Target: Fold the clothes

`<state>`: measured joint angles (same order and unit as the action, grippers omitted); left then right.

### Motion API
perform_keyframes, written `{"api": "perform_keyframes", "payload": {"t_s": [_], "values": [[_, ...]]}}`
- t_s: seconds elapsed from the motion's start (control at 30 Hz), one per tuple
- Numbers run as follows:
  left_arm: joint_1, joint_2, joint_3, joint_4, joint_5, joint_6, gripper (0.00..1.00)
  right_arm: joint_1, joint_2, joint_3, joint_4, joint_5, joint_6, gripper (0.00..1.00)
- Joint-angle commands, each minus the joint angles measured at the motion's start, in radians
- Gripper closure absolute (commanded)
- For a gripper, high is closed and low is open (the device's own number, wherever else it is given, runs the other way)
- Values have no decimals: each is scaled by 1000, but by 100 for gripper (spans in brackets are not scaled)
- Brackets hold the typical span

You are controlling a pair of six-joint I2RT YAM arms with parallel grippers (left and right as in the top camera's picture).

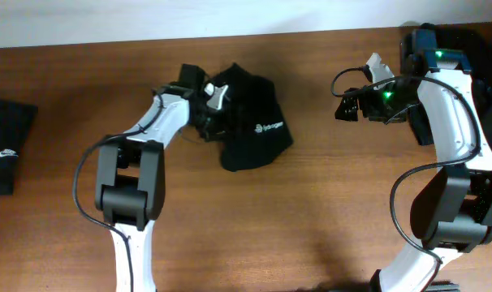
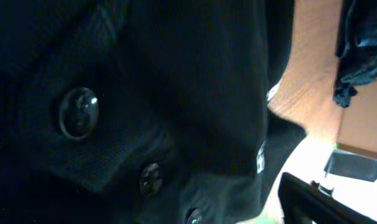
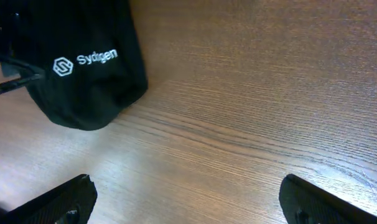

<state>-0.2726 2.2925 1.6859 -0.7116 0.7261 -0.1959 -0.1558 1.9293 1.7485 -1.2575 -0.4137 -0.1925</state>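
The crumpled black soft-cloth garment [image 1: 250,122] looked matt, its ribbed knit placket [image 2: 70,165] carrying glossy round dark buttons [image 2: 78,112]. The brown wooden table [image 3: 251,112] showed fine grain, with a soft sheen at lower left of the right wrist view.

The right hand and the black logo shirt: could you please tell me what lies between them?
Only bare wooden table separates the right hand from the shirt, as the overhead view shows.

Left arm [image 1: 148,122]: elbow bent, reaching forward-right. Left pincer [image 1: 207,104]: jaws mostly open. Right arm [image 1: 453,105]: folded, wrist pointing left. Right pincer [image 1: 342,105]: fingers spread wide.
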Motion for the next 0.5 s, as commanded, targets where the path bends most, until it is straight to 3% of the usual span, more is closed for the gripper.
{"api": "perform_keyframes", "payload": {"t_s": [0.0, 0.1, 0.17, 0.23, 0.47], "values": [[-23, 49, -32, 1, -134, -75, 25, 7, -8, 2, 5, 28, -13, 1], [-24, 49, -32, 6, -160, -84, 36, 7, -8, 2, 5, 33, -13, 1], [-24, 49, -32, 10, -168, -84, 56, 7, -8, 2, 5, 33, -13, 1], [-24, 49, -32, 14, -177, -84, 69, 7, -8, 2, 5, 33, -13, 1], [-8, 48, -29, 35, -177, -80, 97, 7, -8, 2, 3, 33, -13, 1]]}}
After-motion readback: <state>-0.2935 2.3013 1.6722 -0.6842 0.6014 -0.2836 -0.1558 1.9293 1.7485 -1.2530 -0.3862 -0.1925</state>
